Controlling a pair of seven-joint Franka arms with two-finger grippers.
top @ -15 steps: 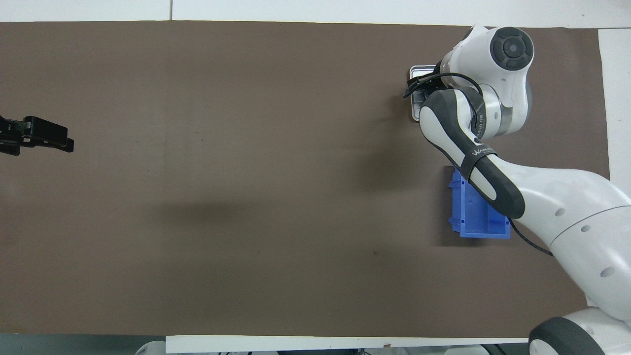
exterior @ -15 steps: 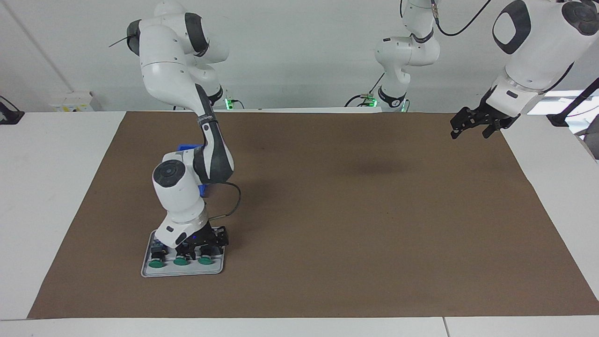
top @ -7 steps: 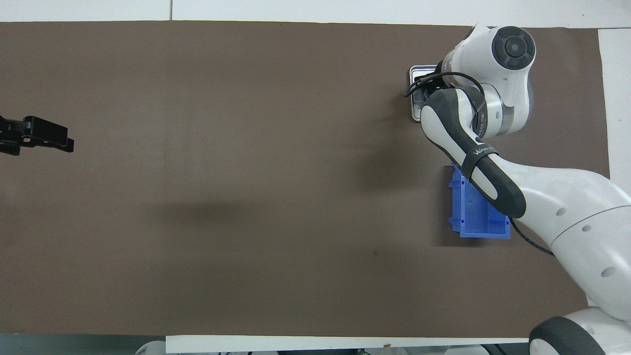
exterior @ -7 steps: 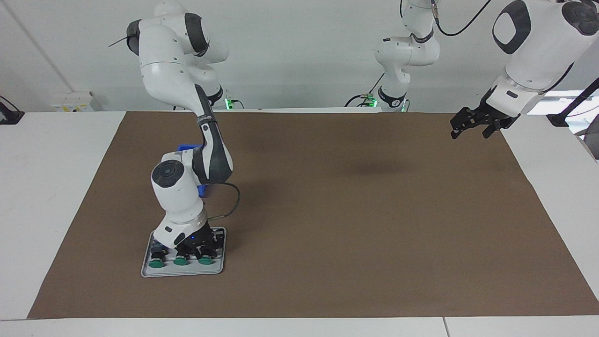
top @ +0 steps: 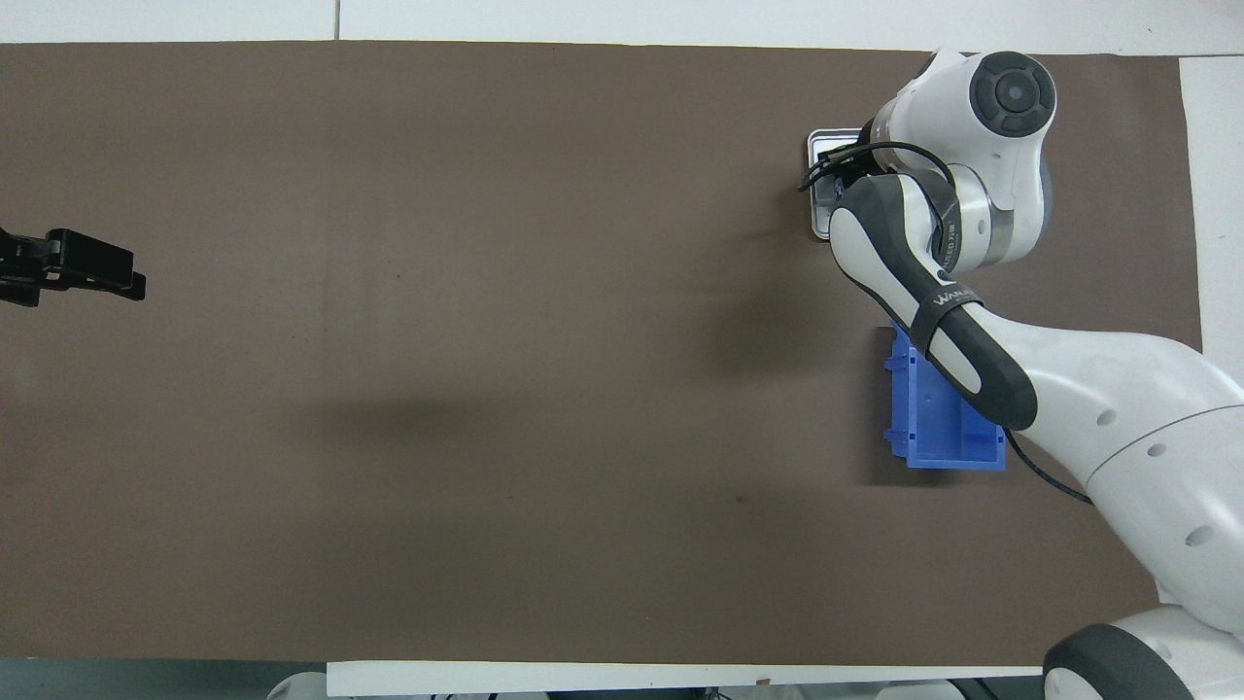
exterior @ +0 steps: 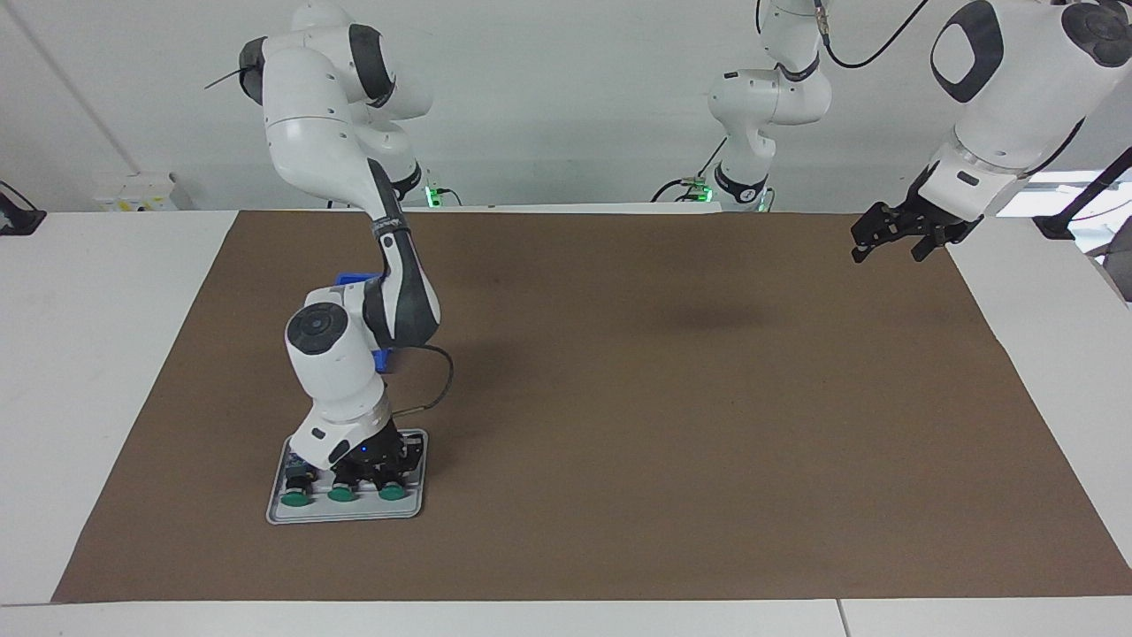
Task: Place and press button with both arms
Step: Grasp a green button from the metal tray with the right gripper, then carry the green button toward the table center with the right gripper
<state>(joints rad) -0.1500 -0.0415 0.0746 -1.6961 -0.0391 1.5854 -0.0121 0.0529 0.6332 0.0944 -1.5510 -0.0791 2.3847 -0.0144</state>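
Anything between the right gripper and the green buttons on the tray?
Nothing visible. The right gripper is down on the grey tray, shut at the row of three green buttons; which one it grips is hidden. The left gripper waits, open.

We see three buttons (exterior: pixel 341 495) side by side in a tray (exterior: pixel 347 512) toward the right arm's end. A bin (top: pixel 935 425) lies nearer the robots than the tray.

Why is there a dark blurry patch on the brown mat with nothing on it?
In the facing view that patch is a soft shadow on the brown mat, probably cast by a raised arm; in the overhead view a similar smudge shows, with no sharp edges.
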